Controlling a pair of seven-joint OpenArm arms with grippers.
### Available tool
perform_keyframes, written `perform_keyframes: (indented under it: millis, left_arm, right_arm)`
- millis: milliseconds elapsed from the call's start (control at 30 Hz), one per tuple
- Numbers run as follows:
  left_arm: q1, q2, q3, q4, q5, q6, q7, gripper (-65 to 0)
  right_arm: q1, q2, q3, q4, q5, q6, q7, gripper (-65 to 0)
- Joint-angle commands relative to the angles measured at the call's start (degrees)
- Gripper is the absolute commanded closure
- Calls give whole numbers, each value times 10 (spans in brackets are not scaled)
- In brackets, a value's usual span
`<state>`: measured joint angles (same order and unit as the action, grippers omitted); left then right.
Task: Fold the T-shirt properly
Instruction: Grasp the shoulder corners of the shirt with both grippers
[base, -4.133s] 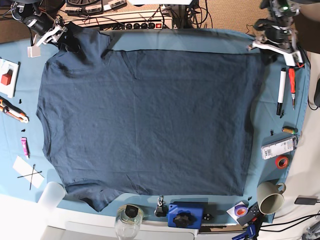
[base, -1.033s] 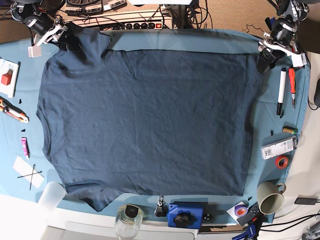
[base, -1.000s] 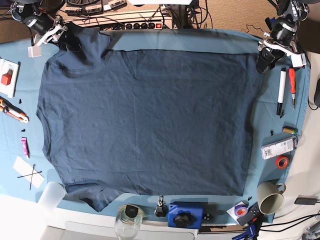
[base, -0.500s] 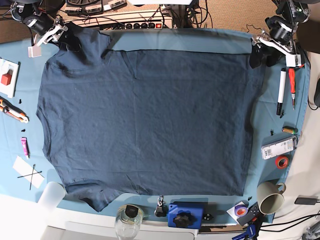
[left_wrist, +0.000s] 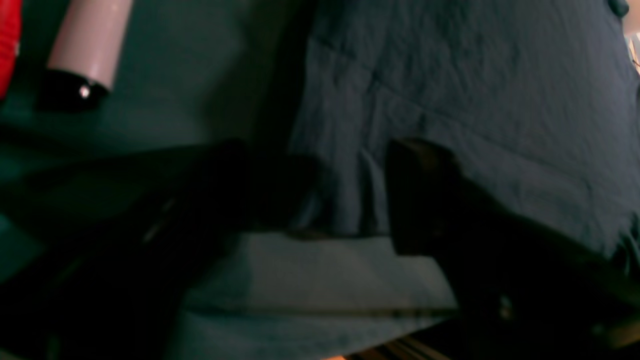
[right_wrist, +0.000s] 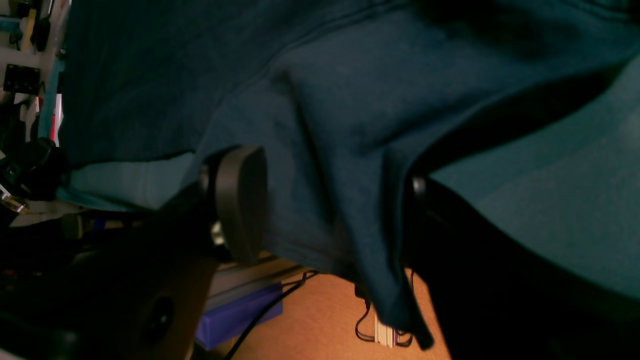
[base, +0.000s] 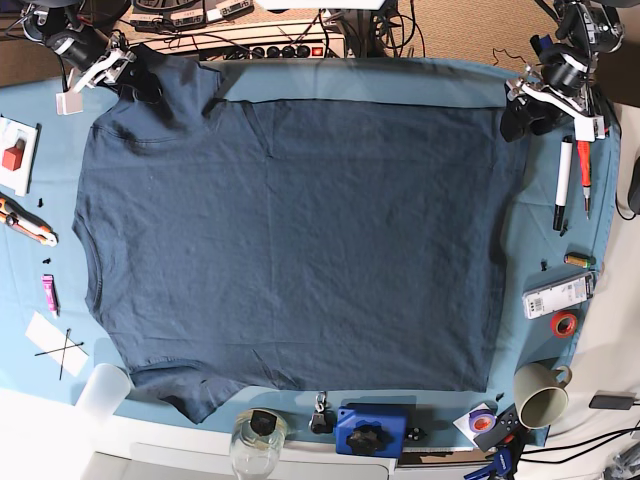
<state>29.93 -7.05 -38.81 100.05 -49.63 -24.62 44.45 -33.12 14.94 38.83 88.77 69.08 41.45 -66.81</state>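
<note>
The dark navy T-shirt (base: 290, 240) lies spread flat on the teal table cloth (base: 555, 245), with one sleeve at the far left corner. My left gripper (base: 520, 110) is at the shirt's far right corner. In the left wrist view it (left_wrist: 345, 185) stands open, its dark fingers (left_wrist: 425, 200) on either side of the shirt's (left_wrist: 475, 75) rumpled corner. My right gripper (base: 135, 80) is at the far left sleeve. The right wrist view shows it (right_wrist: 330, 200) open, the shirt's (right_wrist: 350, 75) sleeve draped between its pads (right_wrist: 240, 200) and hanging past the table edge.
A black-and-white marker (base: 563, 185) and a red pen (base: 584, 165) lie just right of the left gripper. A mug (base: 540, 395), a red tape roll (base: 565, 323), a glass (base: 258, 440) and a blue block (base: 370, 428) line the near edge. Orange pliers (base: 25, 222) lie at the left.
My left gripper has lowered slightly at the shirt's far right corner and its jaws have spread apart. The right arm and the shirt have stayed put.
</note>
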Motion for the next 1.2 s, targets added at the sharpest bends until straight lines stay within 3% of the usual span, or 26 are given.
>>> perform_keyframes:
  millis: [0, 100, 300, 467, 533, 700, 900, 1167]
  left_arm:
    - [7, -1, 0, 1, 1, 6, 33, -366]
    - [7, 13, 0, 1, -10, 3, 36, -334]
    - [7, 34, 14, 1, -21, -11, 34, -334]
    - [7, 34, 37, 1, 2, -6, -21, -332]
    - [5, 34, 38, 1, 14, 4, -46, -291]
    - [-3, 34, 38, 1, 21, 33, -48, -164]
    - [-4, 34, 38, 1, 21, 32, -49, -154]
    - [-4, 34, 38, 1, 21, 32, -49, -151]
  right_arm:
    - [-10, 2, -2, -4, -55, -15, -52, -350]
    - [-10, 2, -2, -4, -55, -15, -52, -350]
    - [-10, 2, -2, -4, -55, -15, -51, -350]
    - [-10, 2, -2, -4, -55, -15, -49, -350]
    - [-10, 2, -2, -4, -55, -15, -45, -350]
    - [-7, 2, -2, -4, -55, -15, -15, -350]
    - [11, 2, -2, -4, -57, -15, -20, -349]
    - [15, 2, -3, -4, -90, -15, -30, -196]
